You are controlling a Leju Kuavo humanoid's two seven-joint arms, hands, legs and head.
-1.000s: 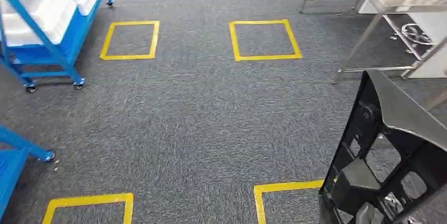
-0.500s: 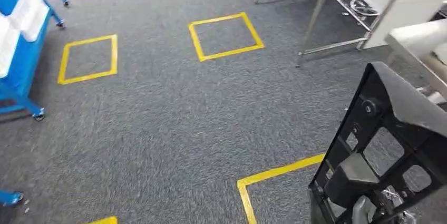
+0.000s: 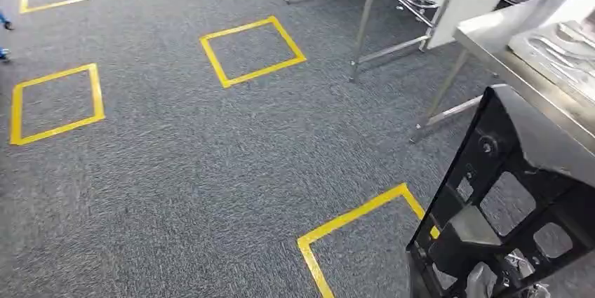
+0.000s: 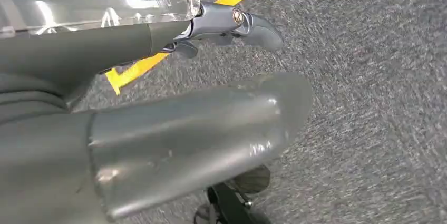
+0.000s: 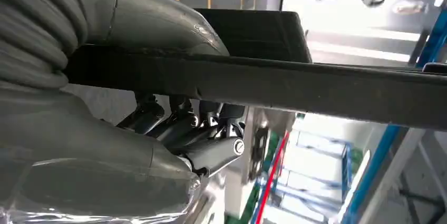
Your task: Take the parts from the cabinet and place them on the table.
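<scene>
A large black frame part [image 3: 519,193] with several cut-out windows stands tilted at the lower right of the head view, just in front of the steel table [image 3: 505,52]. My right hand [image 3: 491,280] grips it from below. In the right wrist view the thumb lies over the part's black bar [image 5: 263,84] and the fingers [image 5: 211,153] curl under it. My left hand [image 4: 200,129] hangs over the grey carpet, thumb and fingers apart, holding nothing.
A grey moulded piece [image 3: 561,45] lies on the steel table at the right. A second metal-legged table [image 3: 365,17] stands further back. Yellow tape squares [image 3: 251,51] mark the carpet, one corner [image 3: 351,221] close to the part.
The whole view has swung to the right: the blue carts have slid out on the left and the steel table has come in on the right. The part stays in my right hand.
</scene>
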